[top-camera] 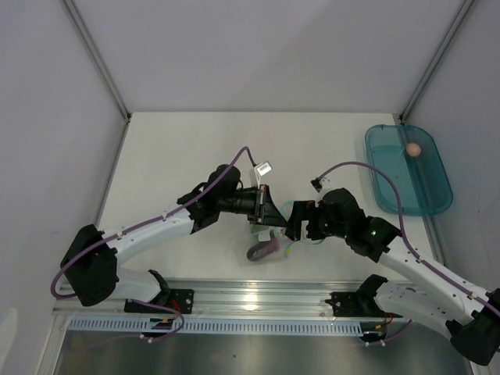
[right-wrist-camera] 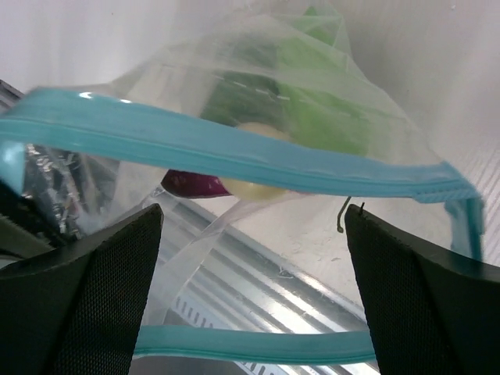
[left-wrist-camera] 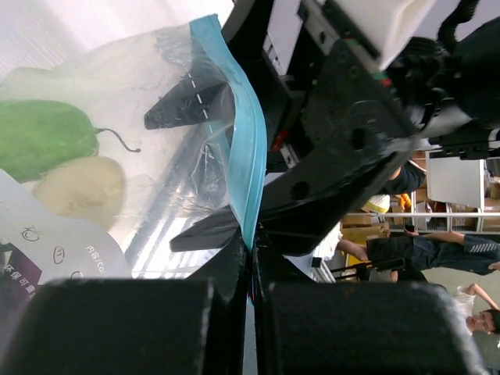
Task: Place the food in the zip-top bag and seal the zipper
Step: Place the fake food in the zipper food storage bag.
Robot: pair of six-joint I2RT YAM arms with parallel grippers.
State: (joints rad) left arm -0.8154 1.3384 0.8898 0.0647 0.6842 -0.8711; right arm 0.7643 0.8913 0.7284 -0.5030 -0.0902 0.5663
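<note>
Teal zipper we find pinched in the left claw, which is pressed together on it. We find the right claw spread, the zip-top bag just ahead of it, green bell pepper inside

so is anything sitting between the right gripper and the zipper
Nothing visible does. The right gripper stands open, and the zipper runs straight across the gap ahead of it with nothing in front. The left gripper is shut on the same strip from the opposite side, not in the path.
</note>
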